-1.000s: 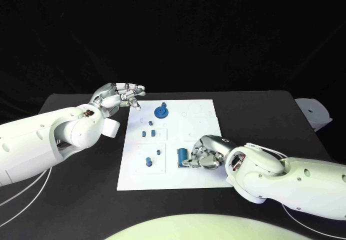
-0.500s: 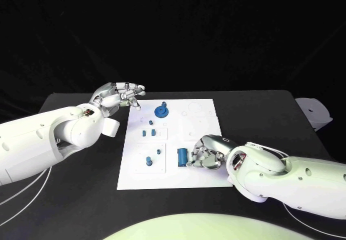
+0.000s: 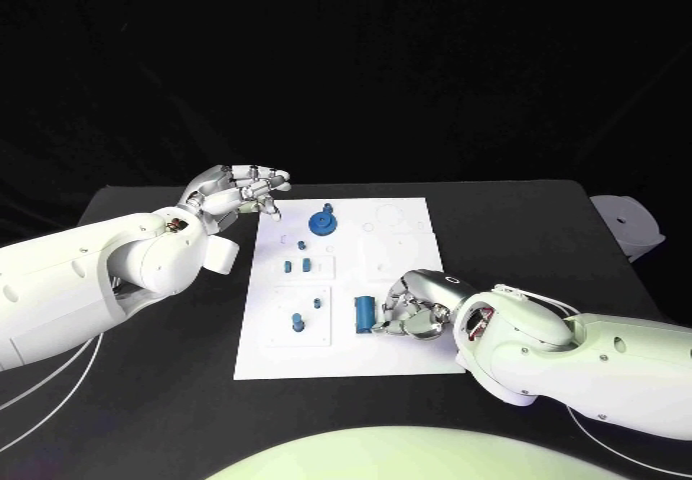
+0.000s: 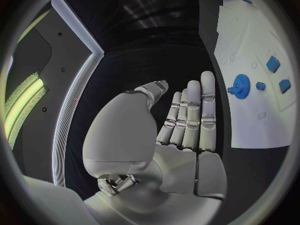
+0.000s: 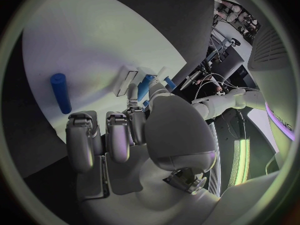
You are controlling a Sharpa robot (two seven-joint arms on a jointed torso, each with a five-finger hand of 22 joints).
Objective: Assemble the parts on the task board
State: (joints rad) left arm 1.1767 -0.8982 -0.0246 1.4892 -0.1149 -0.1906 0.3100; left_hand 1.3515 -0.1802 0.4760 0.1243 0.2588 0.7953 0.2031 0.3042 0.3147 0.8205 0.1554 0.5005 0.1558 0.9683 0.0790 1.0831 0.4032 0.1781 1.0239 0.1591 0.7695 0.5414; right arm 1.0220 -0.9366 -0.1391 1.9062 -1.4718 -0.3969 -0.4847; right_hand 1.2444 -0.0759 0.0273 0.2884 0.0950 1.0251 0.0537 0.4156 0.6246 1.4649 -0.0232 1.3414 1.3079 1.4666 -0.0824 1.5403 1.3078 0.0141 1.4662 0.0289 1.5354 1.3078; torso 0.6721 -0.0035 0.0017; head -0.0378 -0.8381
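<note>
The white task board (image 3: 346, 300) lies in the middle of the black table (image 3: 144, 400). The right hand (image 3: 414, 305) hovers over the board near its right edge, fingers curled downward; below them lies a blue cylinder (image 3: 366, 313), and the fingertips do not hold it, though whether they touch it cannot be told. In the right wrist view that cylinder (image 5: 60, 92) lies loose on the board, near the curled fingers (image 5: 81, 145). The left hand (image 3: 238, 190) hovers off the board's far left corner, fingers loosely extended and close together, holding nothing. Near the far edge a blue gear (image 3: 325, 221) sits on the board. Smaller blue parts (image 3: 300, 266) stand along the left side, another blue peg (image 3: 297, 323) nearer the front.
</note>
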